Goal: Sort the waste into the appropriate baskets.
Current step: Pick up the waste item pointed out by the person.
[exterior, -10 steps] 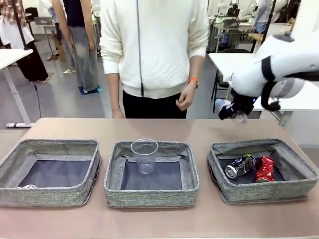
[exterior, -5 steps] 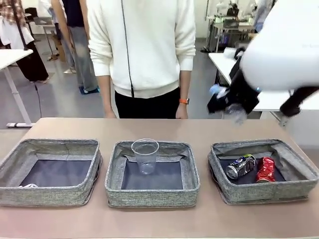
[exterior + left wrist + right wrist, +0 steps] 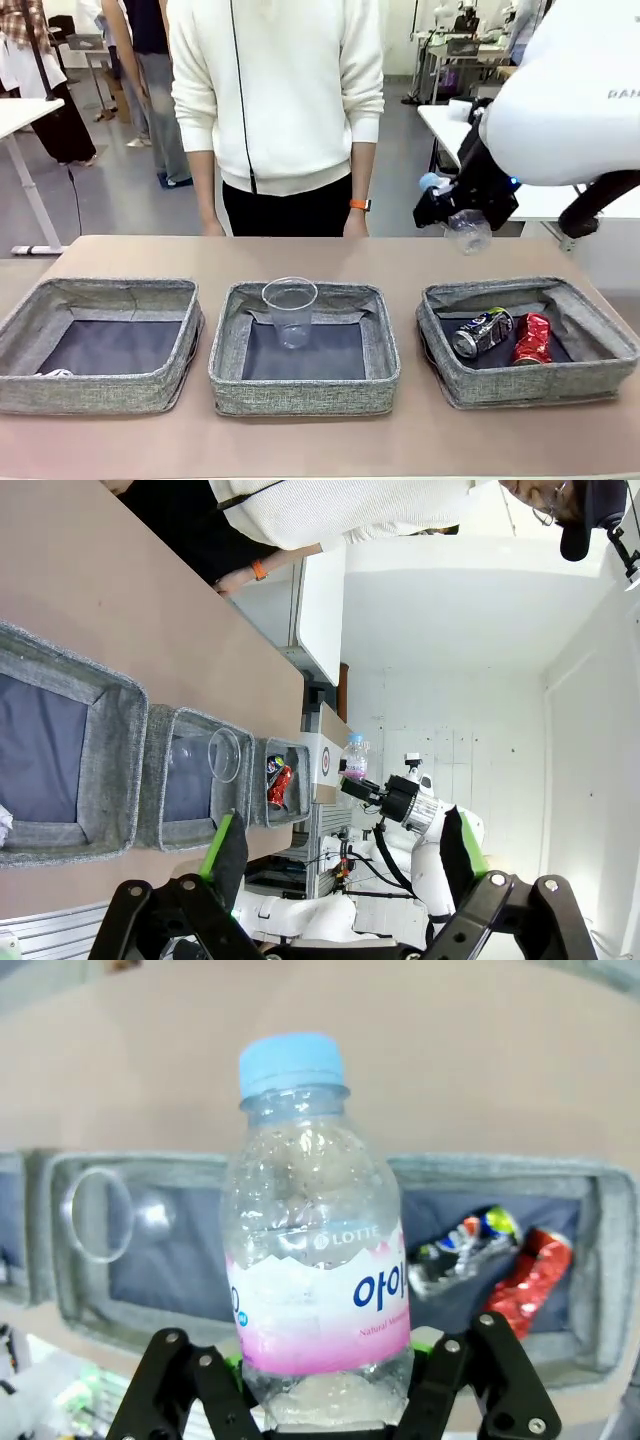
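My right gripper (image 3: 458,212) hangs above the table behind the right basket (image 3: 530,386), shut on a clear bottle (image 3: 468,231) with a blue cap. Up close the bottle (image 3: 315,1260) shows its pink label, gripped low between the fingers (image 3: 200,1385). A dark blue-silver can (image 3: 481,333) and a red can (image 3: 531,340) lie in the right basket. A clear cup (image 3: 290,311) stands in the middle basket (image 3: 303,396). White paper (image 3: 55,375) lies in a corner of the left basket (image 3: 90,393). My left gripper (image 3: 343,830) is open and holds nothing, high above the table's side.
A person in a white sweater stands at the far edge, one hand (image 3: 353,222) hanging near the table behind the middle basket. Bare tabletop (image 3: 320,262) stretches behind the baskets. A white table (image 3: 455,120) stands at the back right.
The right arm swung in closer to the camera and carried the bottle slightly left and up. The person stepped to the left.
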